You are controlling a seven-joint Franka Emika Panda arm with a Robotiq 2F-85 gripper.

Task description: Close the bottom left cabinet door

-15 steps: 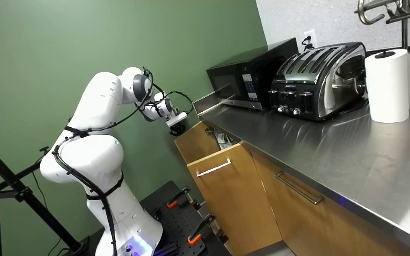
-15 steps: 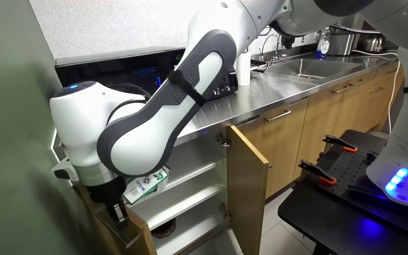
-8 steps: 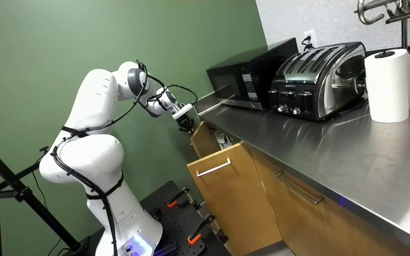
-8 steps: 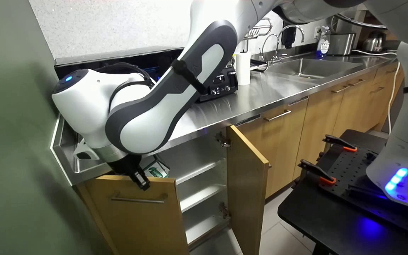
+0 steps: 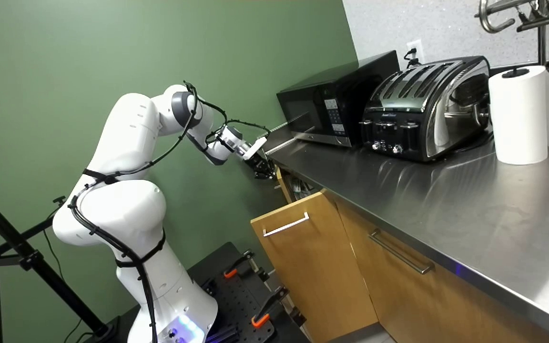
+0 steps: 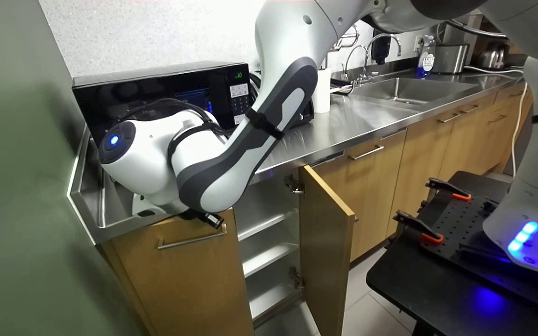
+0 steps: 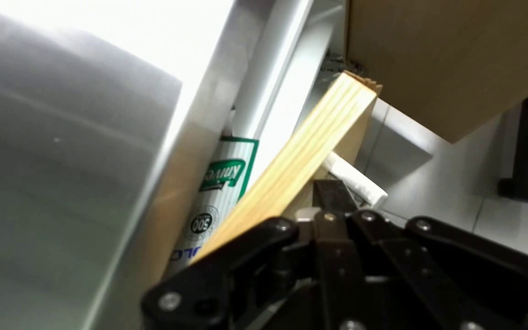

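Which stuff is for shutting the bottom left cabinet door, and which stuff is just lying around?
For the job:
bottom left cabinet door, not fully shut
gripper, near that door's top edge

Just around:
microwave
toaster
paper towel roll
green-printed box
neighbouring cabinet door, also open

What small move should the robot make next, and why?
Probably a gentle push of the bottom left cabinet door inward with the gripper: in the wrist view the gripper sits on the door's outer side, and a box shows through the gap between door and countertop.
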